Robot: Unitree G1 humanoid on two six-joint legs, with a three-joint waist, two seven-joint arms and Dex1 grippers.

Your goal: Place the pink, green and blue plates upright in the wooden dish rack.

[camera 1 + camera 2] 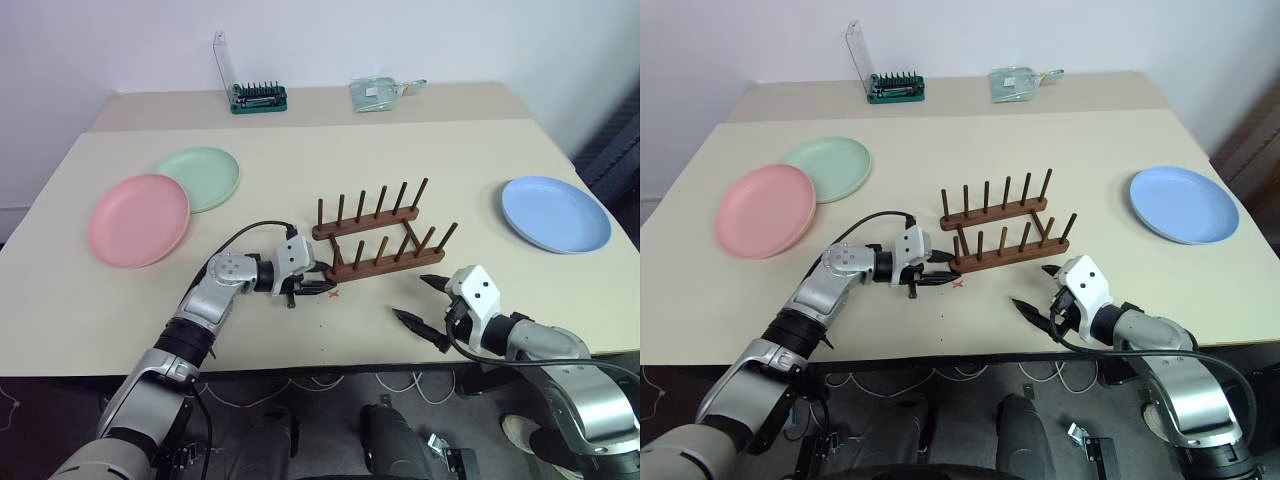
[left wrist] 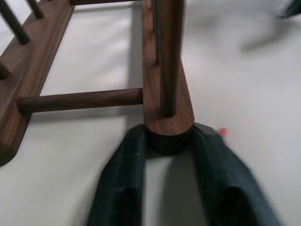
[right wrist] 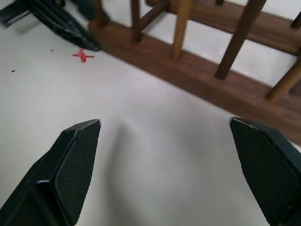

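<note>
At the wooden dish rack (image 1: 380,240) near rail's end, left pincer (image 2: 169,141) clamps it; right pincer (image 3: 164,136) gapes wide, empty.

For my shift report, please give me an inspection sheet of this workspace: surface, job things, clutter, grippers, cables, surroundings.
Surface: beige table, small red cross mark near the rack.
Job's things: wooden dish rack holds no plates; pink plate and green plate lie flat, overlapping; blue plate lies flat, apart.
Clutter: green-black tool holder and clear packet at the far edge.
Grippers: left gripper shut on the rack's rail end; right gripper open over bare table.
Cables: black cable on the left arm; loose cables under the table.
Surroundings: white wall.
</note>
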